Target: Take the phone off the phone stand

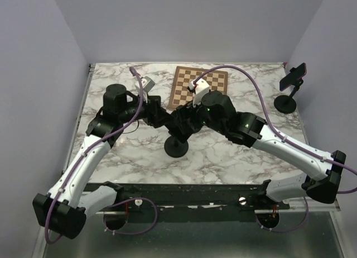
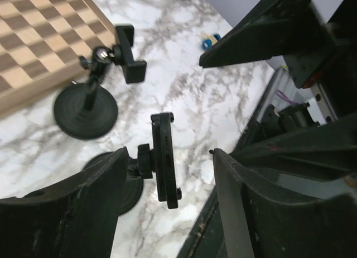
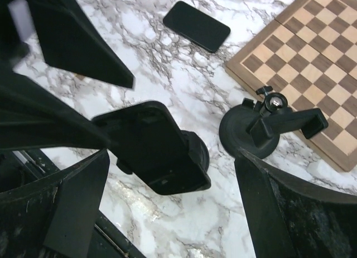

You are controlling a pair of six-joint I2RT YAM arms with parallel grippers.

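A black phone sits clamped in a black phone stand with a round base, near the table's middle. My left gripper is open and straddles the phone edge-on, one finger behind the clamp and the other on the screen side, neither touching. My right gripper is open above the same phone, its fingers wide of it on both sides. In the top view both grippers meet over the stand and hide the phone.
An empty stand stands beside the chessboard, with its clamp open. A second phone lies flat on the marble. Another stand holding a phone stands at the far right edge.
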